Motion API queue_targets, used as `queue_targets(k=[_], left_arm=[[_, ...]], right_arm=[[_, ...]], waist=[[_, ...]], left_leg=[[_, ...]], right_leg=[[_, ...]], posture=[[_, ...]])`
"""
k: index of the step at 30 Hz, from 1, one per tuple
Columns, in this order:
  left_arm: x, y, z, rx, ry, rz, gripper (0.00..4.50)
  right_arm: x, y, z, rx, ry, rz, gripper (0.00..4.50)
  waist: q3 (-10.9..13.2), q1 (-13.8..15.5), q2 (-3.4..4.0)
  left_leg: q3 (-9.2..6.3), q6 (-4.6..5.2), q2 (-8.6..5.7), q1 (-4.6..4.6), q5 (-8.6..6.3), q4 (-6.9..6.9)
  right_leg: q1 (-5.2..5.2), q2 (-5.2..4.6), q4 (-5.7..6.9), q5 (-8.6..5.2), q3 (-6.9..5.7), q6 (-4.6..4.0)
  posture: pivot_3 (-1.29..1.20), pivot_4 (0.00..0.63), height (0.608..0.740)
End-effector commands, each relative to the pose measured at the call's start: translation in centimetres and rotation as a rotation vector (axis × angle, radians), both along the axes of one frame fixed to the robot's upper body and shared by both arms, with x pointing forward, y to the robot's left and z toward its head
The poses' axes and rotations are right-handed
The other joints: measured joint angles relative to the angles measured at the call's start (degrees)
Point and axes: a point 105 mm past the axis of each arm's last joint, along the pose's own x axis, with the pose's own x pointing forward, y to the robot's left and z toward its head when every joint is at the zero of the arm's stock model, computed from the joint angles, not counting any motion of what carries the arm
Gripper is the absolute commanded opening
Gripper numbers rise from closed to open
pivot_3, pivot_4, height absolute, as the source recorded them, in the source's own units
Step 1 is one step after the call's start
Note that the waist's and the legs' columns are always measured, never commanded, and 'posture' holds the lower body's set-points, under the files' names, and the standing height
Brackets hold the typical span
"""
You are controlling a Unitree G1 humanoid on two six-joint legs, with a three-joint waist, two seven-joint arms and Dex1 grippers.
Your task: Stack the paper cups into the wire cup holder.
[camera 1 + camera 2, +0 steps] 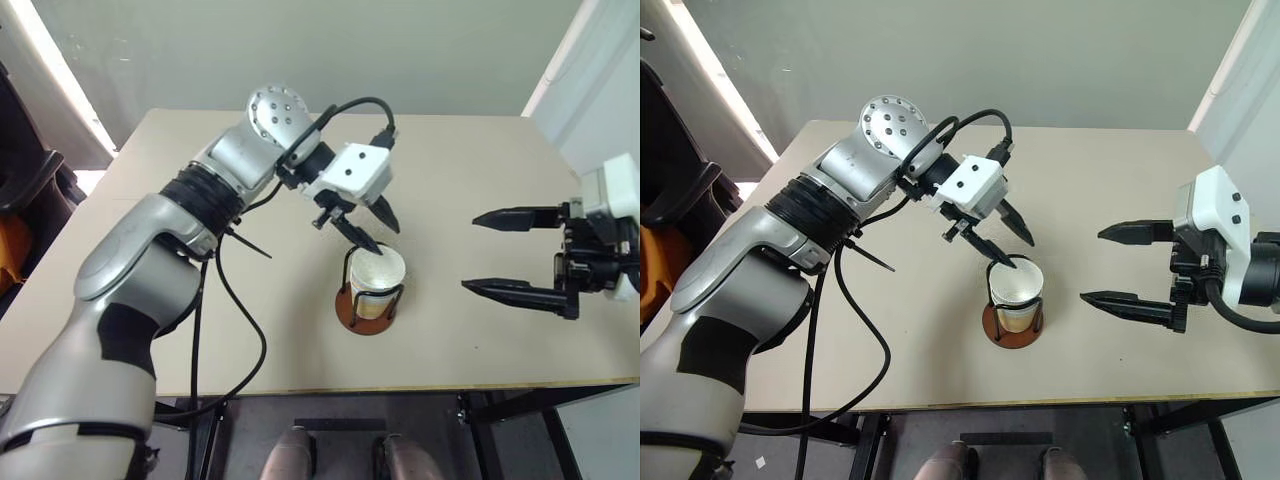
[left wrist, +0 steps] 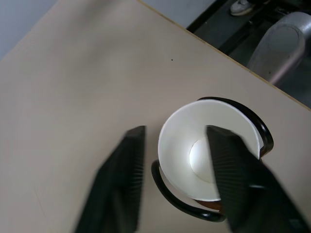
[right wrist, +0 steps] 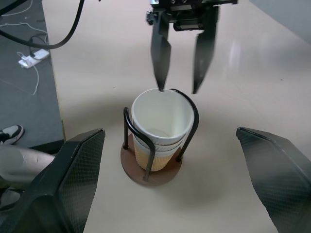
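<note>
The paper cups (image 3: 160, 121) sit nested in one stack inside the wire cup holder (image 3: 146, 174), near the table's front edge (image 1: 420, 385). The top cup (image 1: 378, 272) shows its white inside and leans a little in the black wire loops. My left gripper (image 1: 385, 238) hangs just above the stack, pointing down, and is open. One of its fingers (image 2: 233, 179) is over the cup's mouth and the other (image 2: 121, 179) is outside the rim. To the right of the holder my right gripper (image 1: 470, 252) stands wide open with nothing between its fingers.
The beige table (image 1: 150, 250) is bare around the holder. Its front edge runs close to the holder's base. A dark chair (image 1: 25, 190) stands off the table's left side. Cables and a power strip (image 3: 31, 53) lie on the floor.
</note>
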Motion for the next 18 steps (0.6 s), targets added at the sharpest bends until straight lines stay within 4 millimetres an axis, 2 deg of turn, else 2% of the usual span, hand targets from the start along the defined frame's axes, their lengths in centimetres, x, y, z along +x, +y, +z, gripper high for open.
queue_targets(k=[1,2,5,7,9,11,14,18], left_arm=[[-0.1,-0.1,1.6,-0.049,-0.042,-0.023,3.44],[0.1,0.0,1.9,-0.063,-0.046,-0.01,3.77],[0.8,1.1,2.7,-0.116,-0.039,0.061,3.77],[1.2,2.8,3.0,-0.147,-0.013,0.134,3.77],[1.6,5.2,2.8,-0.178,0.039,0.236,3.77],[1.3,8.5,1.8,-0.192,0.125,0.343,3.77],[-0.5,13.2,-0.3,-0.194,0.259,0.486,3.77],[-2.8,19.2,-2.8,-0.239,0.405,0.785,3.77]], right_arm=[[0.0,0.2,0.3,-0.004,-0.024,0.023,4.5],[0.1,0.3,0.2,-0.004,-0.023,0.03,4.5],[0.7,0.4,0.2,-0.004,-0.019,0.053,4.5],[1.1,0.4,-0.1,-0.012,-0.003,0.065,4.5],[1.4,0.4,-0.8,-0.03,0.023,0.074,4.5],[1.4,0.1,-1.5,-0.047,0.068,0.08,4.5],[1.1,-1.3,-2.0,-0.077,0.116,0.053,4.5],[1.8,-3.6,-1.8,-0.066,0.126,-0.041,4.5]], waist=[[0.0,0.03,0.0],[0.0,0.03,0.0],[0.0,-0.06,0.0],[-0.01,-0.27,0.02],[-0.04,-0.74,0.07],[-0.05,-1.07,0.09],[-0.07,-1.31,0.15],[-0.1,-1.34,0.08]], left_leg=[[-0.01,0.0,0.0,0.0,0.0,0.02],[-0.03,0.0,0.01,0.0,0.0,0.05],[0.0,0.01,0.0,0.0,0.0,0.11],[0.01,0.0,0.01,0.02,0.0,0.11],[0.07,-0.02,0.01,0.12,0.02,0.05],[0.12,-0.07,0.06,0.22,0.04,-0.05],[0.17,-0.35,0.12,0.3,0.2,-0.16],[0.14,-0.74,0.17,0.29,0.23,-0.23]], right_leg=[[0.0,0.0,0.0,0.0,-0.01,0.0],[0.03,-0.01,0.0,0.01,0.0,0.03],[0.04,0.0,0.0,0.04,0.03,0.07],[0.04,0.01,0.01,0.04,0.04,0.08],[0.04,0.14,0.02,0.04,0.05,0.07],[0.04,0.21,0.03,0.05,0.13,0.06],[-0.01,0.43,0.06,-0.01,0.26,-0.02],[-0.12,0.42,0.11,-0.27,0.27,-0.26]], posture=[[0.0,0.15,0.74],[0.0,0.15,0.74],[0.0,0.15,0.74],[0.0,0.15,0.74],[0.0,0.15,0.74],[0.0,0.15,0.74],[0.0,0.15,0.74],[0.0,0.15,0.74]])
